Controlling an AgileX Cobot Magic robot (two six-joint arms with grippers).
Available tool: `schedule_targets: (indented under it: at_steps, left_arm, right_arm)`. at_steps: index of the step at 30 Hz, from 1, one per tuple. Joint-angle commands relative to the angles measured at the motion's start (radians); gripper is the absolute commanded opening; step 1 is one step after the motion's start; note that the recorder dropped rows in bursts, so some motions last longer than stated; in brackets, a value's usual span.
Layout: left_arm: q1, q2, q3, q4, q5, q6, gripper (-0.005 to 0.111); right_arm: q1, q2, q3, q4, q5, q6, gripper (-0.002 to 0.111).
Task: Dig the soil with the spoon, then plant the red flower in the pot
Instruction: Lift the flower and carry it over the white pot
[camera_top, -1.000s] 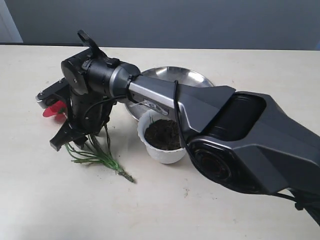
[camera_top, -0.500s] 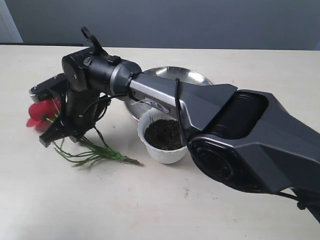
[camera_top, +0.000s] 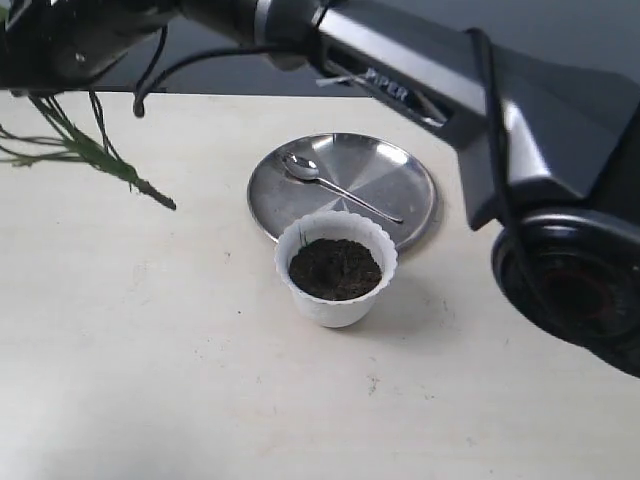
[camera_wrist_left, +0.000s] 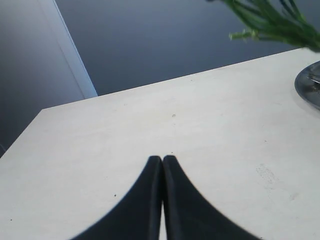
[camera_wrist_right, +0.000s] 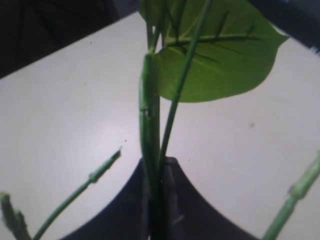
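The white pot (camera_top: 338, 308) is seen standing upright on the table (camera_top: 150, 350), and it is filled nearly to its scalloped rim with dark soil (camera_top: 335, 268). Just behind the pot, in the exterior view, a round steel plate (camera_top: 390, 175) is set, its near edge touching or almost touching the pot. The spoon (camera_top: 350, 193) is laid across that plate, bowl up, with its handle pointed toward the plate's right edge.

The red flower (camera_top: 85, 150) is held in the air well to the left of the pot and above the table; only its thin green stems are shown there, and the blooms are cut off by the frame edge. The right arm (camera_top: 420, 80) is stretched across the top of the exterior view, holding it up. In the right wrist view, the right hand (camera_wrist_right: 157, 170) is seen pinching the flower's stems (camera_wrist_right: 149, 115) between nearly closed fingers (camera_wrist_right: 125, 205), with the green leaf (camera_wrist_right: 215, 65) spread just beyond them.

The left hand (camera_wrist_left: 162, 159) is kept over bare table, away from the pot, its fingers pressed together on nothing.
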Motion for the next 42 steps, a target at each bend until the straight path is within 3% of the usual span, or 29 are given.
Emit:
schedule_targets:
  at_steps: [1, 12, 23, 30, 32, 34, 35, 36, 37, 38, 39, 40, 42]
  left_arm:
    - [0.001, -0.004, 0.000, -0.005, -0.011, -0.003, 0.000]
    - [0.001, -0.004, 0.000, -0.005, -0.011, -0.003, 0.000]
    - [0.001, -0.004, 0.000, -0.005, -0.011, -0.003, 0.000]
    - [0.001, -0.004, 0.000, -0.005, -0.011, -0.003, 0.000]
    - [0.001, -0.004, 0.000, -0.005, -0.011, -0.003, 0.000]
    - [0.001, -0.004, 0.000, -0.005, -0.011, -0.003, 0.000]
    - [0.001, -0.004, 0.000, -0.005, -0.011, -0.003, 0.000]
    - [0.001, -0.004, 0.000, -0.005, -0.011, -0.003, 0.000]
    - [0.001, -0.004, 0.000, -0.005, -0.011, -0.003, 0.000]
    - [0.001, -0.004, 0.000, -0.005, -0.011, -0.003, 0.000]
    - [0.001, -0.004, 0.000, -0.005, -0.011, -0.003, 0.000]
    - [0.001, -0.004, 0.000, -0.005, -0.011, -0.003, 0.000]
    - [0.001, -0.004, 0.000, -0.005, -0.011, -0.003, 0.000]
  right_arm:
    - [-0.004, -0.092, -0.003, -0.054, -0.026, 0.006, 0.000]
    - [-0.010, -0.272, -0.003, -0.284, 0.224, 0.109, -0.001]
    - [-0.010, -0.540, 0.004, -0.337, 0.435, 0.099, -0.001]
    - [-0.010, -0.829, 0.305, -0.527, 0.411, 0.185, -0.001]
    - [-0.010, -0.940, 0.468, -0.590, 0.335, 0.245, -0.001]
    - [-0.010, -1.113, 0.765, -0.623, 0.077, 0.325, -0.001]
    - [-0.010, -1.225, 0.981, -0.662, -0.183, 0.391, -0.001]
    - [-0.010, -1.280, 1.102, -0.700, -0.314, 0.440, -0.001]
    - [-0.015, -1.370, 1.326, -0.832, -0.538, 0.604, -0.001]
    - [-0.028, -1.400, 1.421, -0.897, -0.603, 0.686, -0.001]
    - [-0.084, -1.429, 1.574, -1.024, -0.726, 0.867, -0.001]
    - [-0.116, -1.430, 1.621, -1.041, -0.770, 0.918, -0.001]
    - [-0.310, -1.420, 1.759, -0.928, -1.010, 0.893, -0.001]
